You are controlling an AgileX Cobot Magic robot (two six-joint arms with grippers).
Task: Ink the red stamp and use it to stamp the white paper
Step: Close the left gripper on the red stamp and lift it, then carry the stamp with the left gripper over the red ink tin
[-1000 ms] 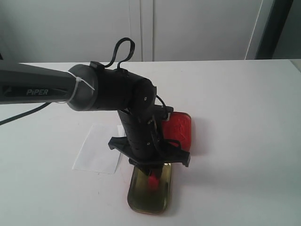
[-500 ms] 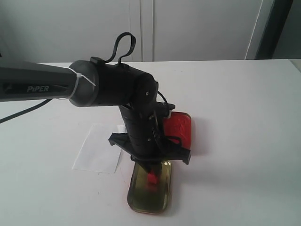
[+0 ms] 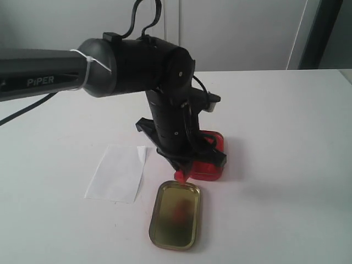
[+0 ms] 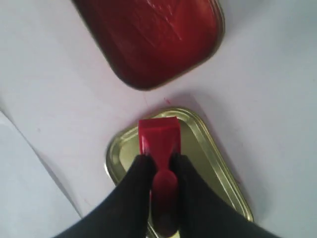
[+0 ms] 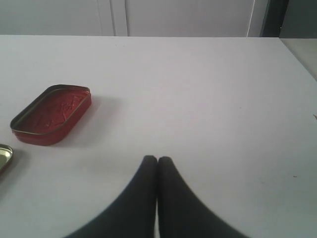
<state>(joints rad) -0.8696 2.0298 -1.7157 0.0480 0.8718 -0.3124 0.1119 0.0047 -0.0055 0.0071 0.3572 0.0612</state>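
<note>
Lifted off the gold lid, left gripper pinches the red stamp, handle mostly hidden.

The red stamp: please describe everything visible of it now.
The red stamp is small and of glossy red plastic, with a rectangular block and a narrow handle. The left claw pinches the handle; nothing else seems to touch it. It hangs, block down, above the gold lid, beside the red ink pad tin.
</note>
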